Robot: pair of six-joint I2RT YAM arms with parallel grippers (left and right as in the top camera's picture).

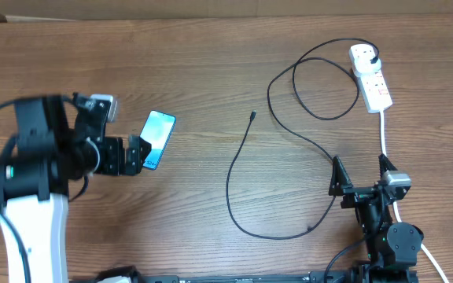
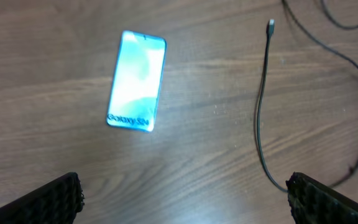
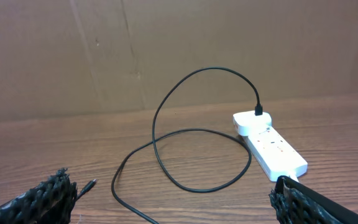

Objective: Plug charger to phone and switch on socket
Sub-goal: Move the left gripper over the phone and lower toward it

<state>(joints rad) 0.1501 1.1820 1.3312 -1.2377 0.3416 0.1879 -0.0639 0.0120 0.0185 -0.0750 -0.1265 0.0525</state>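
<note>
Charger (image 1: 228,185), a thin black cable, sprawls across the middle and right of the overhead view. Its small connector tip (image 1: 253,115) lies free on the wooden tabletop (image 1: 211,63) near the centre, well apart from the phone. From the tip the cable runs down, curves along the lower part of the frame, climbs past the right tool, and loops toward the upper right. There its black plug (image 1: 376,56) sits in the end of the white socket (image 1: 370,79). A thick white cord (image 1: 385,134) leaves the socket's other end and runs down the right side.

The phone (image 1: 159,139) lies flat, screen up and lit light blue, left of centre and slightly tilted. In the left wrist view "Galaxy" lettering shows at its lower end.

Left tool (image 1: 141,153) hangs with its jaws spread wide and empty, its tips still high above the table, short of the phone. Right tool (image 1: 360,177), at the lower right, is also spread wide and holds nothing, with the cable passing beside its left finger.
</note>
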